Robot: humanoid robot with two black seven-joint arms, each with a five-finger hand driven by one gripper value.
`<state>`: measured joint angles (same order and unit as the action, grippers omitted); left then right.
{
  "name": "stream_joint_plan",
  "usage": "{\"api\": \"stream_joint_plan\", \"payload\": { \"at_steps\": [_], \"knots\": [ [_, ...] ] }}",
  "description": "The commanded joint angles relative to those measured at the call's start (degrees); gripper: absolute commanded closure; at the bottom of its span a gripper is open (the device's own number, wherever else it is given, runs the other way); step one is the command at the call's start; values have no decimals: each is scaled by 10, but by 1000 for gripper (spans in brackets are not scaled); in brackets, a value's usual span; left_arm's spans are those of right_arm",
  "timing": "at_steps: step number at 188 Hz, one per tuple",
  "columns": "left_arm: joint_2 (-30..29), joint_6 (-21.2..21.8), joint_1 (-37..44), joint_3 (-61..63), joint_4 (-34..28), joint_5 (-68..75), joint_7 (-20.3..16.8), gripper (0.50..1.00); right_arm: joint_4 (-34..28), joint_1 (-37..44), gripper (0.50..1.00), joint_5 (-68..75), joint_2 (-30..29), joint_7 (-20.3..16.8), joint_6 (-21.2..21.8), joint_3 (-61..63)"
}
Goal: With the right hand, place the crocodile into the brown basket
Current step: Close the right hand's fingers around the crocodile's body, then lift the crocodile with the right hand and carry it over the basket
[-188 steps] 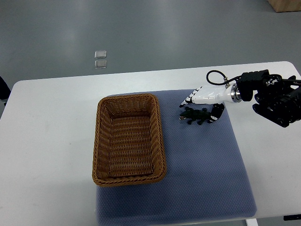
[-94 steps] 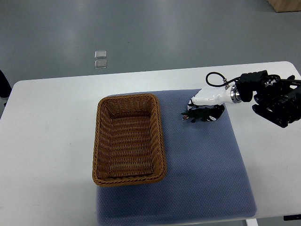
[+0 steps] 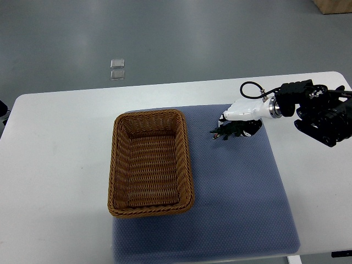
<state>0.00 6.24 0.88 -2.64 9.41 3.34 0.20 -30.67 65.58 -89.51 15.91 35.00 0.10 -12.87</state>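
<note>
A small dark green toy crocodile (image 3: 230,131) is held on the blue mat, right of the basket. My right hand (image 3: 237,122), white with black fingertips, is shut on it, with its arm coming in from the right edge. The brown wicker basket (image 3: 150,117) sits on the mat's left part, and nothing lies inside it. A gap of mat separates the crocodile's snout from the basket's right rim. No left arm shows in the picture.
A blue-grey mat (image 3: 242,192) covers the middle of the white table (image 3: 55,165). My black forearm and cable (image 3: 313,110) lie over the table's right end. Two small square floor marks (image 3: 117,69) lie beyond the table.
My right hand closed its fingers on the crocodile, shifting a little up and left. The basket stayed put.
</note>
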Motion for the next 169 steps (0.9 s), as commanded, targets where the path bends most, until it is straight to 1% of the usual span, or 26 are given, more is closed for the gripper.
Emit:
{"api": "stream_joint_plan", "payload": {
  "at_steps": [1, 52, 88, 132, 169],
  "knots": [
    [0, 0, 0, 0, 0, 0, 0, 500, 0, 1, 951, 4, 1, 0, 0, 4],
    [0, 0, 0, 0, 0, 0, 0, 500, 0, 2, 951, 12, 3, 0, 0, 7],
    [0, 0, 0, 0, 0, 0, 1, 500, 0, 19, 951, 48, 4, 0, 3, 7],
    [0, 0, 0, 0, 0, 0, 1, 500, 0, 31, 951, 56, 2, 0, 2, 7],
    [0, 0, 0, 0, 0, 0, 1, 500, 0, 39, 951, 64, -3, 0, 4, 32]
  ]
}}
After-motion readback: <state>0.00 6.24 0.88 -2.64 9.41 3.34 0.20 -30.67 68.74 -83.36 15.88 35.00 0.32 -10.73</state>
